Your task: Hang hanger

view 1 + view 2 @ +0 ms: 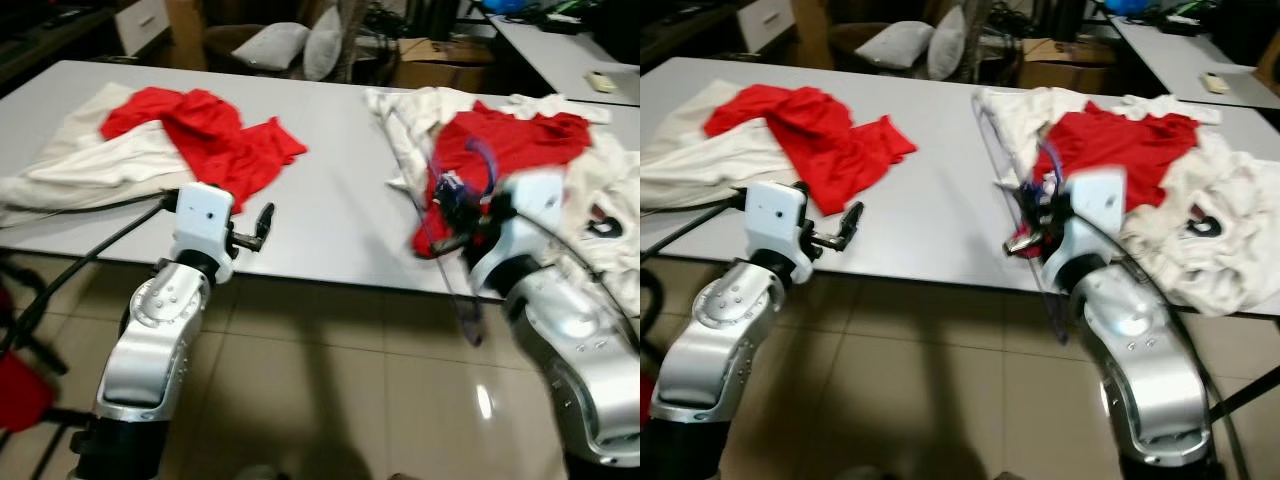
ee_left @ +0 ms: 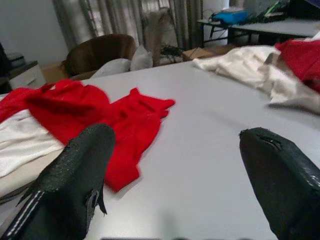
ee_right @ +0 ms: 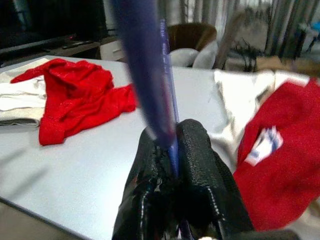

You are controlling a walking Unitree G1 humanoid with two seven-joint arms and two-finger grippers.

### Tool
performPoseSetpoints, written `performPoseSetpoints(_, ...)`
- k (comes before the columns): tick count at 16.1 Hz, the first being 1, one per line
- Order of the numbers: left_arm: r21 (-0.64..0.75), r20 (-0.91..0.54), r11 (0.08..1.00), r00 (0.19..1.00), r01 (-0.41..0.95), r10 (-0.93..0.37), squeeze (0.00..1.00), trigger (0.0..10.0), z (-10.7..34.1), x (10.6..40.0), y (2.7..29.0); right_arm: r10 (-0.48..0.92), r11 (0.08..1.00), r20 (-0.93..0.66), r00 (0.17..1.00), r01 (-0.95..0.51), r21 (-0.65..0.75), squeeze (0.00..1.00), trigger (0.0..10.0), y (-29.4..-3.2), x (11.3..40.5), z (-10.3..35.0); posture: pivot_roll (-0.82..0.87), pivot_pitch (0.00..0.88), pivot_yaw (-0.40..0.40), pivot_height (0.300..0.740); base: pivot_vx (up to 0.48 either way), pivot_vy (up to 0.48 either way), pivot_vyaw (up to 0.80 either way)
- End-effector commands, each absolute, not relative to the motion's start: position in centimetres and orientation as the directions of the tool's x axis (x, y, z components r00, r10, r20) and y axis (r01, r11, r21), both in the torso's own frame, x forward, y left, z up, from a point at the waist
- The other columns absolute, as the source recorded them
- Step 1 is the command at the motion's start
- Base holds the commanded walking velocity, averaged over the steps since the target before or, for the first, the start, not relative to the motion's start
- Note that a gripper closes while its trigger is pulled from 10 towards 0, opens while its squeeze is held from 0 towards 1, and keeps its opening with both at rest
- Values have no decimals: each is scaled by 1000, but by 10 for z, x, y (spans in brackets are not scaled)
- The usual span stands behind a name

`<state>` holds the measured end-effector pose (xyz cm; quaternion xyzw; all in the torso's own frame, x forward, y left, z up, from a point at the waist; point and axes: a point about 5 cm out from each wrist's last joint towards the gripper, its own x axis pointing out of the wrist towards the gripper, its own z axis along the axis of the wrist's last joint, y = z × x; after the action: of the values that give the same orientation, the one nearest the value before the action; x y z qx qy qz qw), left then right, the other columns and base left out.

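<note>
Black fingers of the right pincer (image 3: 175,165) are pressed together on a thin bar of the blue hanger (image 3: 150,75), which rises from the grip and slants off past the wrist camera. From the head, that pincer (image 1: 462,222) sits at the near edge of the table (image 1: 340,190), and the hanger (image 1: 470,300) shows as a translucent bluish frame, one arm dipping below the table edge, its hook blurred near the red shirt (image 1: 510,140) on the white clothes (image 1: 610,240).

Across the table, the left pincer (image 1: 262,226) hovers with its fingers spread apart and nothing between them, aimed toward the second red garment (image 1: 210,140) lying on a pale cloth (image 1: 90,165).

No rail or rod for hanging can be made out, so I judge the step to be carrying the hanger away. Doing it well probably means keeping the grip firm on that narrow bar, lifting the frame free of the shirt before turning, and keeping the hook from snagging the loose fabric.
</note>
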<state>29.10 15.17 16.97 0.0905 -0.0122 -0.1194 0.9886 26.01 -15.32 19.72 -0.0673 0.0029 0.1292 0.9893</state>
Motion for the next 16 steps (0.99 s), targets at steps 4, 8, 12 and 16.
performPoseSetpoints(4,198,-12,944,964,264,-267,0,10000,168,286,145,121,989,-90,989,-128,-71,0,10000,-173,260,163,68,10,-30,740,0,356,0)
performPoseSetpoints(8,178,-14,942,958,284,-286,0,10000,165,289,139,10,1000,-115,993,-11,-14,0,10000,-189,257,145,47,0,-12,740,0,357,0)
performPoseSetpoints(12,127,-41,945,953,302,-299,0,10000,153,287,136,13,1000,-102,995,-14,-12,0,10000,-185,257,147,43,0,-1,740,0,322,0)
performPoseSetpoints(16,146,-45,945,956,292,-288,0,10000,153,288,142,35,999,-103,994,-35,3,0,10000,-178,259,144,57,0,-2,740,0,316,0)
